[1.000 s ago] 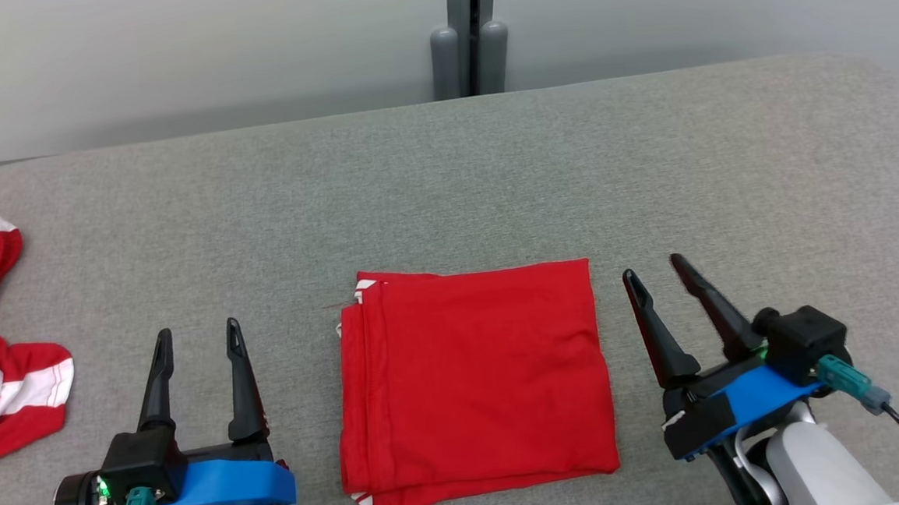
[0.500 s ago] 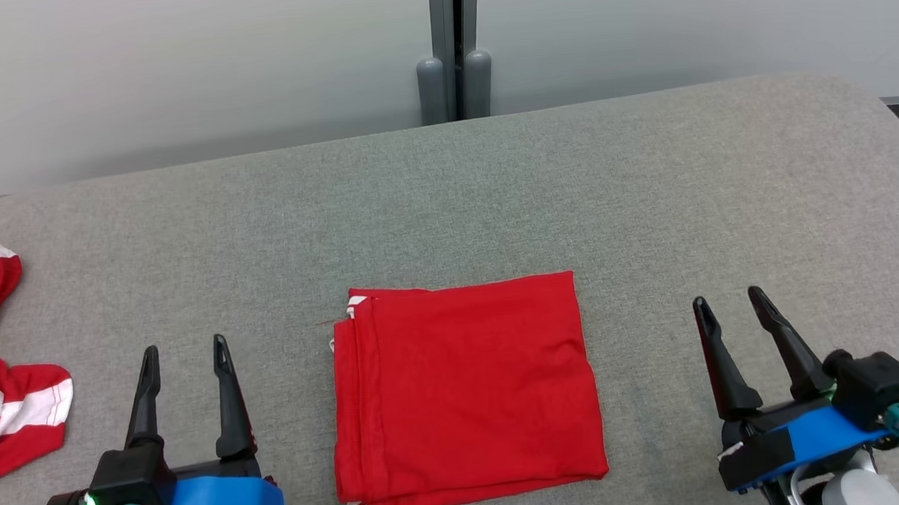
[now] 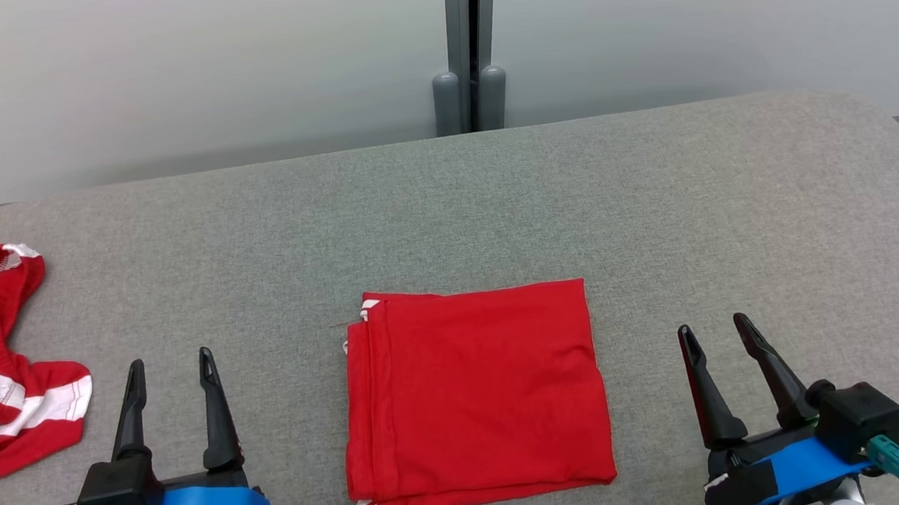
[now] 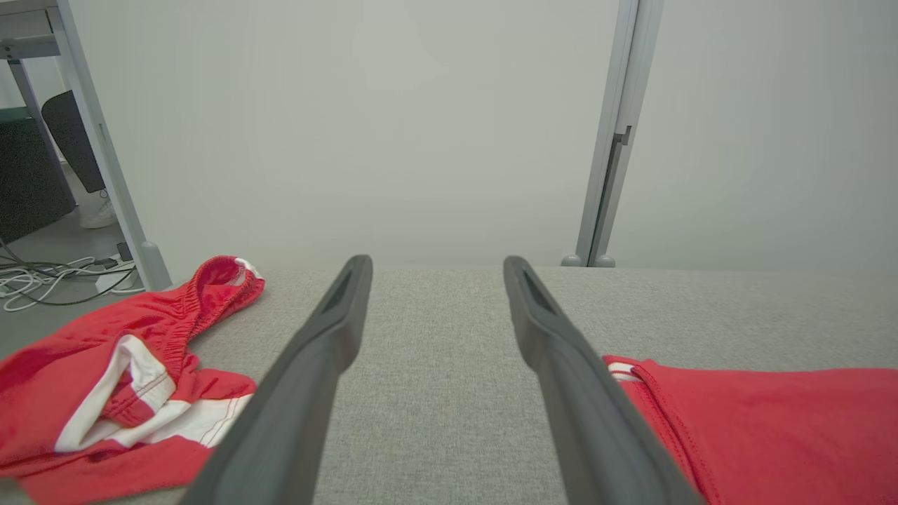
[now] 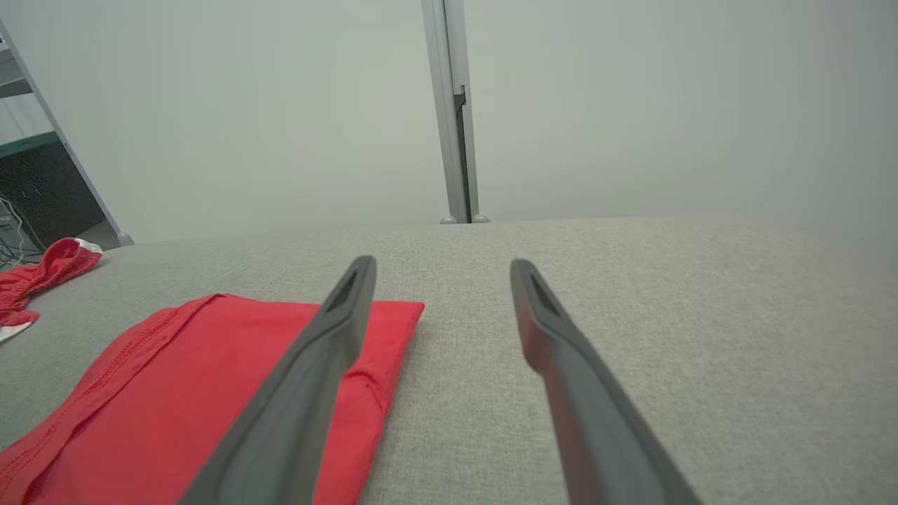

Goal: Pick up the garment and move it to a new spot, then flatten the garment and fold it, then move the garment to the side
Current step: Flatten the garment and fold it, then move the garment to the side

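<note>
- The folded red garment (image 3: 476, 399) lies flat on the grey table (image 3: 649, 193).
- My left gripper (image 3: 171, 357) is left of it, spread wide and empty.
- My right gripper (image 3: 711, 323) is right of it, likewise.
- Crumpled red-and-white shorts (image 3: 4, 373), possibly, lie well left of it.

Folded garment (image 3: 478, 395) plain red; crumpled garment (image 3: 4, 373) red, white-striped; table (image 3: 728, 212) grey.

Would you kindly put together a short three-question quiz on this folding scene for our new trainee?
1. True or false: the folded red garment lies between the left gripper and the right gripper.
2. Which gripper holds cloth? A left, B right, C neither.
3. Fill in: the crumpled red-and-white garment lies on the robot's ____ side.
Key: 1 true; 2 C; 3 left.
</note>
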